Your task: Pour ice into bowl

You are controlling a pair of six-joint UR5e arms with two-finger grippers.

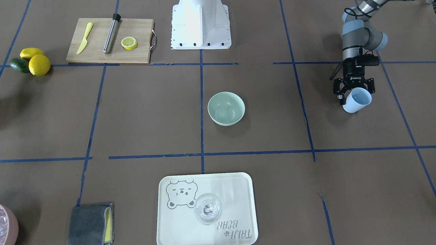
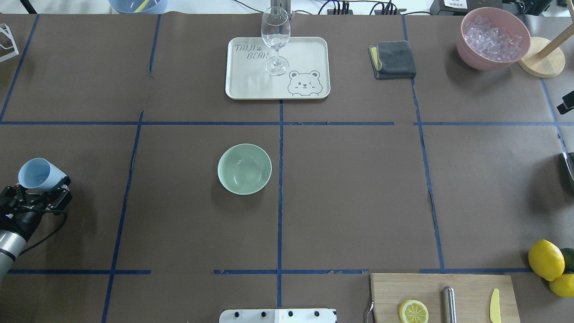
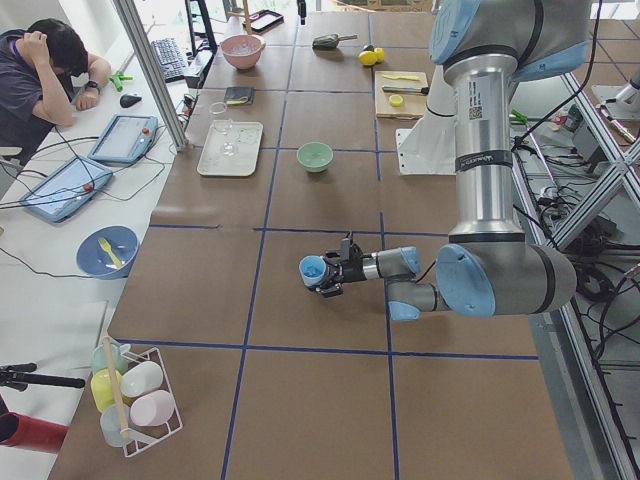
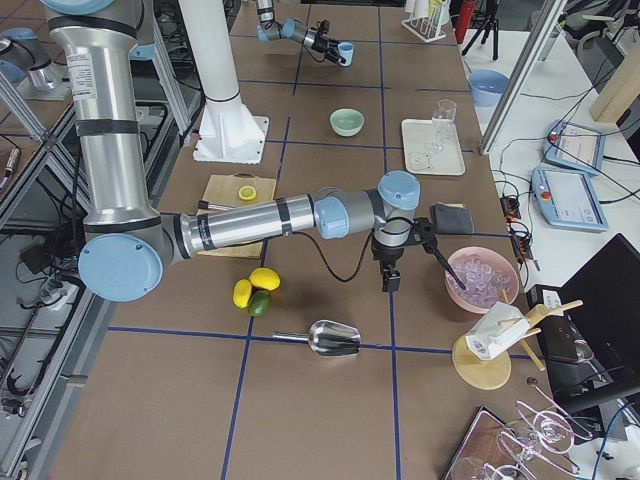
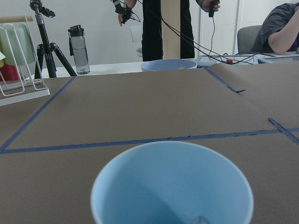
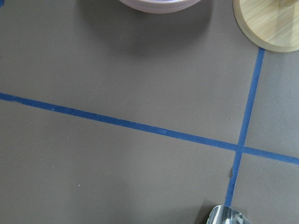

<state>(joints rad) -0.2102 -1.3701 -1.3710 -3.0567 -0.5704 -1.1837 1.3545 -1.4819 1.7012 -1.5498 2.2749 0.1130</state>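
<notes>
The light, stiff pale-blue plastic cup [image 1: 357,100] between the open fingers of the left gripper [image 1: 355,92], frame right, holding a slippery clear ice cube [image 5: 199,219] loose inside, well apart from the central round mint-green bowl [image 1: 226,109]; right gripper [image 4: 389,276] empty, whether open or closed impossible to tell.

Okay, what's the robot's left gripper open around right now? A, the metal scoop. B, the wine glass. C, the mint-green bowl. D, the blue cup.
D: the left gripper is open around the blue cup, well off to the side of the bowl, which nothing is touching.
</notes>
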